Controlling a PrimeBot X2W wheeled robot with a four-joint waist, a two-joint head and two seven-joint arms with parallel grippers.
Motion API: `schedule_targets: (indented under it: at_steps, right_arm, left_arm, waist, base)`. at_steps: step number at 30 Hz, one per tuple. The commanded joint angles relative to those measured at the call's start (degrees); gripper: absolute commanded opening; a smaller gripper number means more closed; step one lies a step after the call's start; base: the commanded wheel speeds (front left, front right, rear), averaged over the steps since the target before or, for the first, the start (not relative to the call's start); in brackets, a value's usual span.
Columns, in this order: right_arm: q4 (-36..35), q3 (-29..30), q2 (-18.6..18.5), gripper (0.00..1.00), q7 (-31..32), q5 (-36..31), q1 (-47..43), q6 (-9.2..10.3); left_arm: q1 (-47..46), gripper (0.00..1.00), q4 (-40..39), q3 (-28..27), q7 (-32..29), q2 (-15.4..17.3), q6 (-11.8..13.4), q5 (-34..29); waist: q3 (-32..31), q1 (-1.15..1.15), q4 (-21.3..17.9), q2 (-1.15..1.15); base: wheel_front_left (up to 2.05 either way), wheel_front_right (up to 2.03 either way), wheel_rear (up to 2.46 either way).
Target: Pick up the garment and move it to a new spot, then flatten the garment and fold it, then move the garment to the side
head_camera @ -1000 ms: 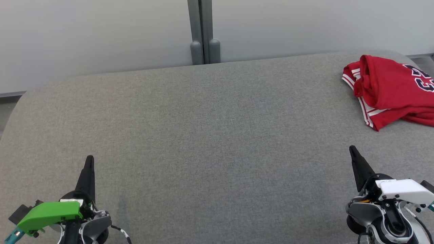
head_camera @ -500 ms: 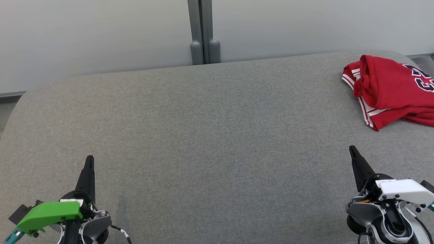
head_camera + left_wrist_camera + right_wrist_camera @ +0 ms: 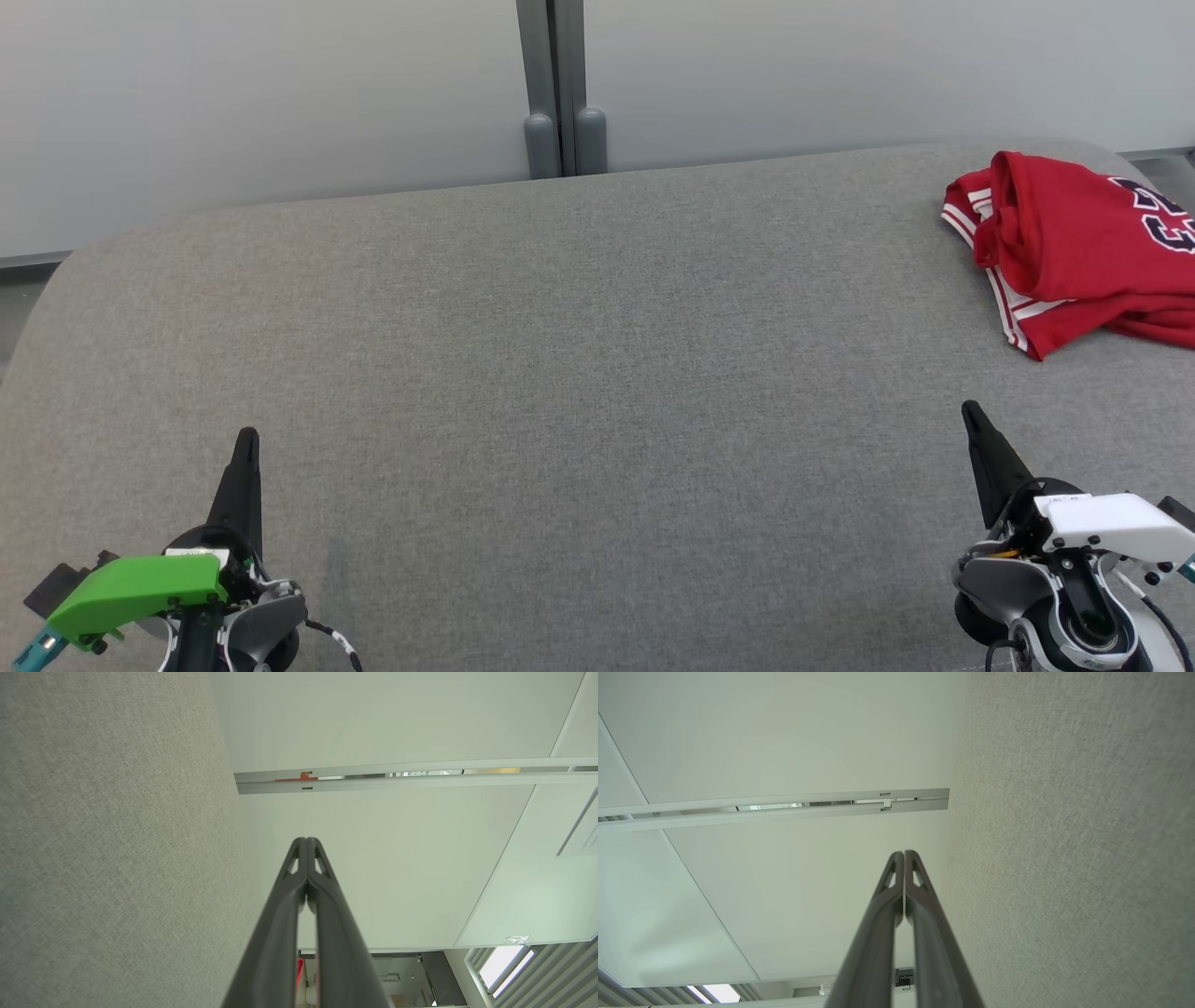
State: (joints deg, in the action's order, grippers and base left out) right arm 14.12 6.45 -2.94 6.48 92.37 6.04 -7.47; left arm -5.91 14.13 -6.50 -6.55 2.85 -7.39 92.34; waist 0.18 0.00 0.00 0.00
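Garment point(image 3: 1074, 247) first: a red jersey with white-striped trim and dark numerals, lying loosely folded at the far right corner of the gray padded surface point(image 3: 597, 373), with the head view's right border cutting it off. My right gripper point(image 3: 970, 409) hangs nearer to me and well apart from it, the cloth lying beyond its tip and a little to the right. The left gripper point(image 3: 247, 436) sits far across at the lower left.

From the head view I get the garment's place. From the wrist views I get the fingers point(image 3: 289, 914), pressed together at the tips on both arms and pinching nothing, with pale wall panels point(image 3: 784, 742) behind them.

The surface's far edge runs along the wall and rounds off at the far left. A broad stretch of gray fabric lies between the two grippers.
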Motion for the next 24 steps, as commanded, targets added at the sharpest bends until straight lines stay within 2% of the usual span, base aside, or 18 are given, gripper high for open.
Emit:
schedule_targets:
  at_steps: [1, 24]
  right_arm:
    - [-0.19, 0.12, -0.06, 0.0, 0.17, 0.18, 0.35, -0.04]
    - [-0.19, 0.17, -0.03, 0.0, 0.22, 0.12, 0.36, -0.04]
  left_arm:
    - [-0.65, 0.0, -0.16, -0.15, -0.18, 0.04, -0.24, 0.14]
    - [-0.65, 0.0, -0.16, -0.14, -0.18, 0.04, -0.25, 0.15]
  waist:
    - [0.0, 0.0, 0.0, 0.0]
    - [0.0, 0.0, 0.0, 0.0]
  base:
    - [0.0, 0.0, 0.0]
    - [0.0, 0.0, 0.0]
